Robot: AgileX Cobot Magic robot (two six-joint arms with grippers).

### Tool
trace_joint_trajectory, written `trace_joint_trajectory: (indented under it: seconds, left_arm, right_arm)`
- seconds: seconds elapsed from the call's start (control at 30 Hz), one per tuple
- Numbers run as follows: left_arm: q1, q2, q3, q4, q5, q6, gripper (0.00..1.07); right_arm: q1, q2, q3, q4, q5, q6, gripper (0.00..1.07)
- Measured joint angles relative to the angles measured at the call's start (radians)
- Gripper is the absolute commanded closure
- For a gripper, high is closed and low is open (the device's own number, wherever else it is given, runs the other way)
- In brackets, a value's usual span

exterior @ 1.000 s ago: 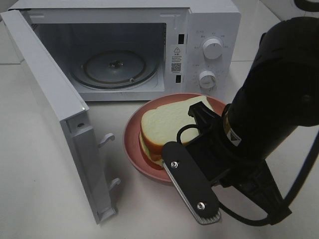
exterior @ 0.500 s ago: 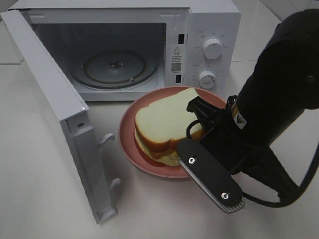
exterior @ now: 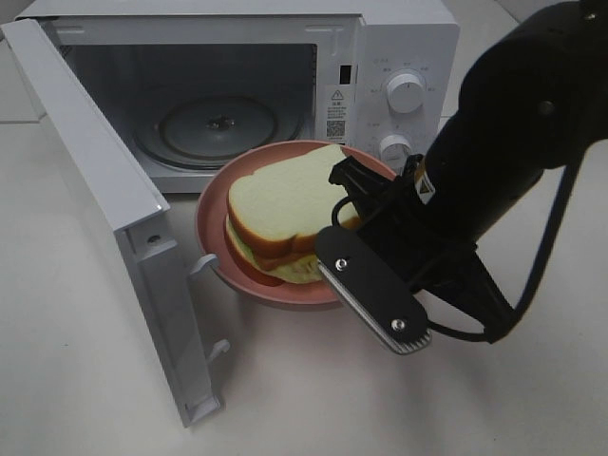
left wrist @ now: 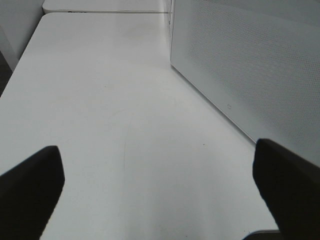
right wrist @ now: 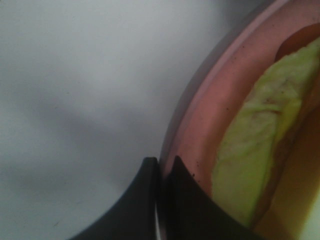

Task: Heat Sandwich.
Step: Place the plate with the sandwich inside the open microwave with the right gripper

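Beside the microwave (exterior: 404,47), right arm (exterior: 518,142) slants down, tool (right wrist: 161,172) pinching plate (exterior: 213,204).

Right end effector (right wrist: 162,167), jaws together; left end effector (left wrist: 159,190), jaws wide apart

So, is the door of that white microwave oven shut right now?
No, the door of the white microwave oven stands swung wide open, showing the round glass turntable inside.
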Motion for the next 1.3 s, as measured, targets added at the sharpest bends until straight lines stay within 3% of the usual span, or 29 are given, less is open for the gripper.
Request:
trace_joint_trajectory:
  seconds: [0.83, 1.3]
  left_arm:
    - [0.000, 0.000, 0.000, 0.000, 0.000, 0.000, 0.09]
    - [0.000, 0.000, 0.000, 0.000, 0.000, 0.000, 0.09]
  right_arm:
    - [-0.001, 0.263, -0.292, 0.035, -0.011, -0.028, 1.07]
    - [-0.001, 0.420, -0.510, 0.037, 0.071, 0.016, 1.07]
